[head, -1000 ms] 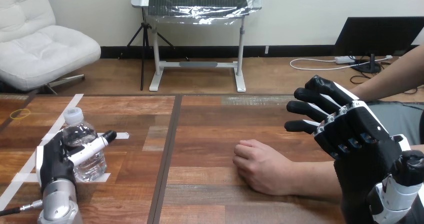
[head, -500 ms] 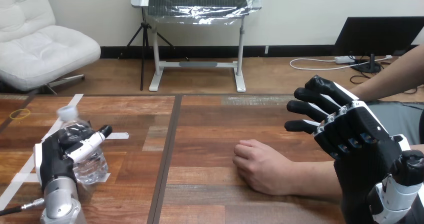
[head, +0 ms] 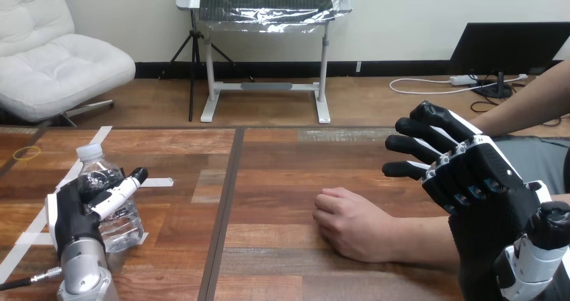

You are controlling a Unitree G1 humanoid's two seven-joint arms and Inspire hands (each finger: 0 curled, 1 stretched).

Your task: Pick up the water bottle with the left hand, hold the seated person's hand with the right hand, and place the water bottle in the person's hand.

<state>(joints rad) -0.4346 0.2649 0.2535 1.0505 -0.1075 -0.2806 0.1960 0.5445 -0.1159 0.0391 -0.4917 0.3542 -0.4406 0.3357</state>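
Note:
A clear water bottle (head: 111,210) with a white cap leans to the left at the table's left side. My left hand (head: 75,215) is shut on it, thumb across its front. The person's hand (head: 349,222) rests on the table right of centre, closed in a loose fist, its forearm running off to the right. My right hand (head: 464,173) hangs above and to the right of that forearm, open with fingers spread and pointing left, apart from the person's hand.
White tape strips (head: 40,213) mark the wood under and around the bottle. A yellow rubber band (head: 27,152) lies at the far left edge. A dark seam (head: 225,207) runs down the table between bottle and person's hand.
The bottle has tipped to the left in my left hand, which shifted slightly left with it. My right hand and the person's hand have stayed still.

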